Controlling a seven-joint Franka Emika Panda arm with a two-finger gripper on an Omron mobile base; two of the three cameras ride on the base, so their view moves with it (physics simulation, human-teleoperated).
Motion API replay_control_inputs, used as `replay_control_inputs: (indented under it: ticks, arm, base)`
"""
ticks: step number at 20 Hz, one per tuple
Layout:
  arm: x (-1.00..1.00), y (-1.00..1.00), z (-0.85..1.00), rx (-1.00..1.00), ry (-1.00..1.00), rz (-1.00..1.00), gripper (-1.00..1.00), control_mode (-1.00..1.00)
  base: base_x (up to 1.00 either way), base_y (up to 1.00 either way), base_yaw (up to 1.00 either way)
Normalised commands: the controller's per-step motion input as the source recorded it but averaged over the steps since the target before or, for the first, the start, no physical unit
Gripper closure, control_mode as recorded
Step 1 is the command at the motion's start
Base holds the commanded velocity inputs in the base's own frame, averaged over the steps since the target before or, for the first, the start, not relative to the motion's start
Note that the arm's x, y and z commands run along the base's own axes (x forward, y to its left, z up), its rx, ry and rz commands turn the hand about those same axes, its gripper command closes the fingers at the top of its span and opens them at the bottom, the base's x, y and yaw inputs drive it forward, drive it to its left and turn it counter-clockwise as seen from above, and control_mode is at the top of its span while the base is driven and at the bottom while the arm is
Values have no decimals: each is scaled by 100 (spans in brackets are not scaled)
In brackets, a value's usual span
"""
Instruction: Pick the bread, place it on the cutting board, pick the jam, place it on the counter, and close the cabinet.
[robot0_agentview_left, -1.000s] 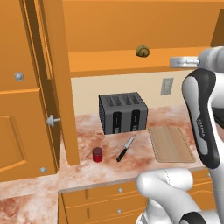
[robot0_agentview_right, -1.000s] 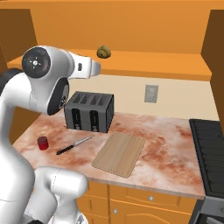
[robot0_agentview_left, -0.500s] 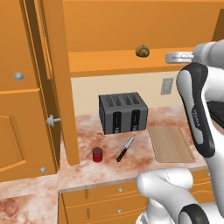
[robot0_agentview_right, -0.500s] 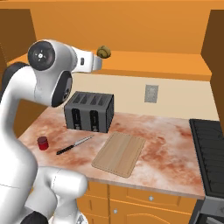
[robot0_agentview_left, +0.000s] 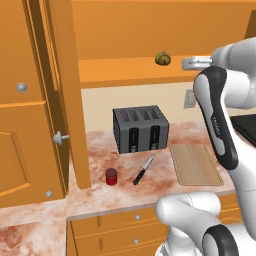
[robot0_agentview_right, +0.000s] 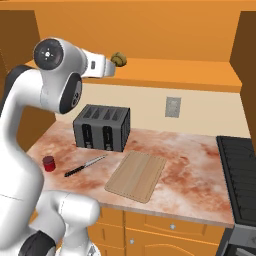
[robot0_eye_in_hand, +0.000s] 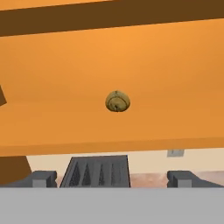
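Step in hand: reaching for bread, first pick of task; nothing moved yet

Fingers (robot0_eye_in_hand: 112, 178) spread wide, empty, touching nothing

Bread (robot0_eye_in_hand: 117, 101) straight ahead of fingers, centred between them, apart, on open cabinet (robot0_agentview_left: 125, 75) shelf

Next move by judgement: advance level until roll sits between tips, then pinch

Below fingers, on counter (robot0_agentview_right: 190, 165): toaster (robot0_agentview_right: 102, 128), cutting board (robot0_agentview_right: 136, 175), jam (robot0_agentview_right: 48, 163) further left

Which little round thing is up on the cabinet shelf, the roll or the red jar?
The yellow-brown roll sits on the shelf; the red jar stands down on the counter.
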Motion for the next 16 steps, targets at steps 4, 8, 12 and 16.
replay_control_inputs:
  ticks: [4,8,12,16]
  arm:
    - [26,6,0,0,5,0,-100,-100]
    - [37,0,0,0,3,0,-100,-100]
    - [37,0,0,0,0,0,-100,-100]
    - [35,0,0,0,0,0,-100,-100]
  base:
    - [0,0,0]
    - [0,0,0]
    - [0,0,0]
    - [0,0,0]
